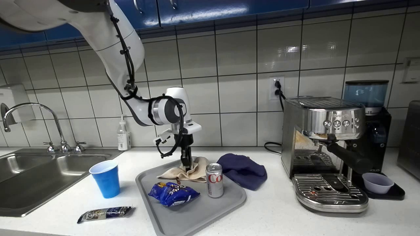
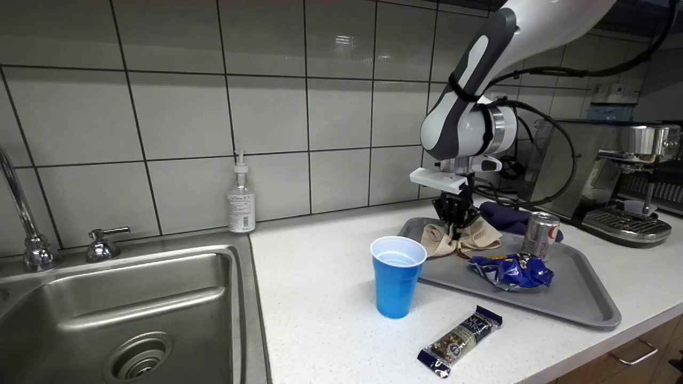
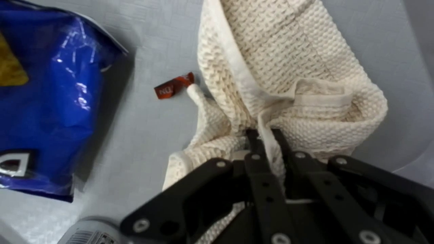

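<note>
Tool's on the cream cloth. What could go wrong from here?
1. The tool seems to pinch just a narrow fold of the cream cloth, which might slip out.
2. The soda can stands upright close by; a sideways swing could tip it.
3. Loose folds could catch the blue snack bag lying nearby on the tray.

The waffle-weave towel is presenting rough, matt cloth; the snack bag is displaying glossy plastic; the tray is showing matt, textured plastic; the espresso machine is exhibiting polished metal.
</note>
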